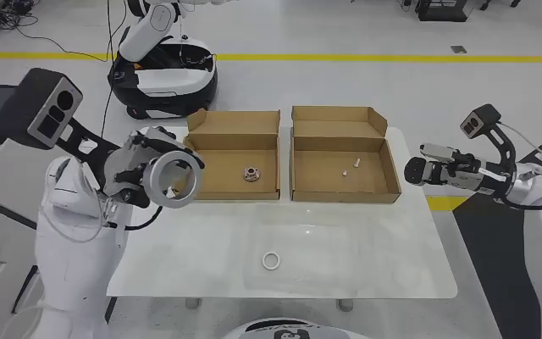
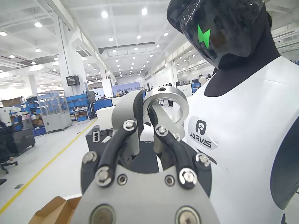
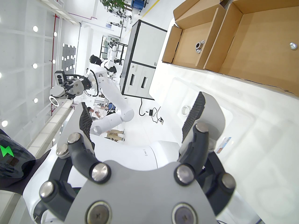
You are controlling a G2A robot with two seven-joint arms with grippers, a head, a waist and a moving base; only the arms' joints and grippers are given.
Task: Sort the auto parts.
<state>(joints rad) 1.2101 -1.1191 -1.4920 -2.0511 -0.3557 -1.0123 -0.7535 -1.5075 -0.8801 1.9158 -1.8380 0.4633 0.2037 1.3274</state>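
The step in hand is a carry. The left jaws are closed on the wall of a large metal ring (image 2: 183, 108), one finger inside the bore and one outside, and they hold it in the air above the desk's (image 1: 356, 254) left edge, just beside the left box (image 1: 233, 197). The ring touches neither the desk nor the box.

The left box holds a single flanged round part (image 1: 251, 174). The right box (image 1: 343, 201) holds two small pale pieces (image 1: 345, 173), which may be pins or bolts, though they are too small to tell. Going by that split, the ring probably belongs with the round part in the left box.

The next move calls for swinging the ring inward over the near wall of that box and lowering it onto bare cardboard beside the flanged part, not on top of it. The jaws should open only once it is low.

The right jaws stand wide and empty off the desk's right side, well apart from both boxes. A small white ring (image 1: 271, 260) lies unsorted near the desk's front edge — a fair pick for that arm.
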